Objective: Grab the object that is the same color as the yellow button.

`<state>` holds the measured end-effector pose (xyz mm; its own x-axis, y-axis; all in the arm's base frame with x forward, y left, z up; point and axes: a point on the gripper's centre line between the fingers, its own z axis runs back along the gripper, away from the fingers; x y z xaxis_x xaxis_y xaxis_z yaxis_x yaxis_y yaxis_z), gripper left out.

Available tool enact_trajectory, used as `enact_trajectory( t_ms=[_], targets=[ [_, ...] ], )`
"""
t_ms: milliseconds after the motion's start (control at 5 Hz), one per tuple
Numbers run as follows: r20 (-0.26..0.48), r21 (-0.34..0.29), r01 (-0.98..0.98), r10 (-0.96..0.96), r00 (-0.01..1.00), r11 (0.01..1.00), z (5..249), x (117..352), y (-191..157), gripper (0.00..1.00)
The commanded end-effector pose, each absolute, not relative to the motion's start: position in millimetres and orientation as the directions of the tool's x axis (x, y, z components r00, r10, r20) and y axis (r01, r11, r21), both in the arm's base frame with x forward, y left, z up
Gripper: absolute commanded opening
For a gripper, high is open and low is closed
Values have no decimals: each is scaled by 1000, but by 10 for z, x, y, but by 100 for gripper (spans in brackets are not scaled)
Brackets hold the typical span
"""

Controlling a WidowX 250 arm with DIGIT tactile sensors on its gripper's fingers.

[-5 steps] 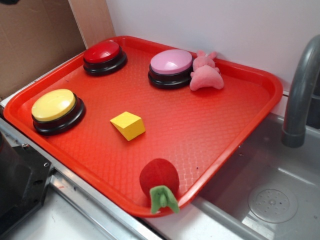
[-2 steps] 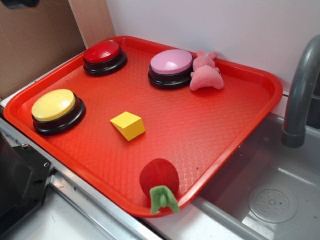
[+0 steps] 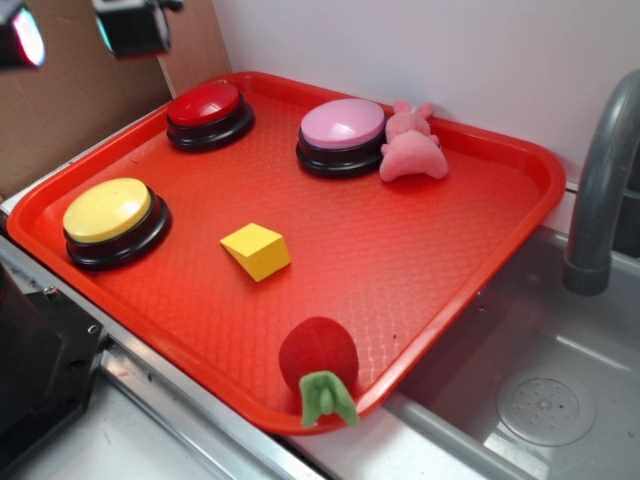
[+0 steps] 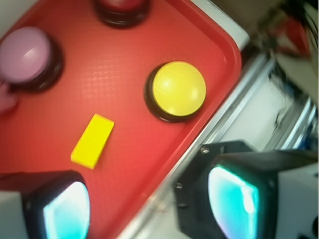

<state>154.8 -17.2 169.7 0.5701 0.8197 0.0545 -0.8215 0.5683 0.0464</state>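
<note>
gripper (image 4: 132,204) hangs high above a red tray (image 3: 480,240), jaws wide and empty.
yellow block (image 4: 92,140) lies ahead, left of centre, long axis tilted.

tray (image 3: 520,170) holds everything. Wrist view: fingers (image 4: 55,209) spread wide, one pad either side of the frame bottom. block (image 4: 92,141) lies on the tray just ahead of the left-hand pad, clear of it, not between the pads. dome button (image 4: 178,90) sits further ahead, roughly over the gap, near the tray's edge, apart from the block. Second button (image 4: 27,57) is far ahead on the left-hand side, third button (image 4: 122,7) farthest ahead at the top. Exterior view: gripper (image 3: 80,30) hangs high above the tray's far left corner; plush toy (image 3: 410,145) touches the second button; ball toy (image 3: 318,365) at the near rim; sink (image 3: 545,400) and faucet (image 3: 600,190) right of the tray.
</note>
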Motion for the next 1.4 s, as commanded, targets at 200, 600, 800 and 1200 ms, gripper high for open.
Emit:
enact_trajectory(
  t_ms=[200, 600, 800, 1200],
  targets=[
    [179, 105, -963, 947, 265, 249, 901, 1937, -261, 100],
    [78, 59, -939, 936, 343, 339, 462, 2080, -493, 100],
    [11, 77, -927, 930, 368, 366, 332, 2046, -569, 100],
    [7, -41, -940, 941, 339, 339, 208, 2009, -695, 0]
  ],
)
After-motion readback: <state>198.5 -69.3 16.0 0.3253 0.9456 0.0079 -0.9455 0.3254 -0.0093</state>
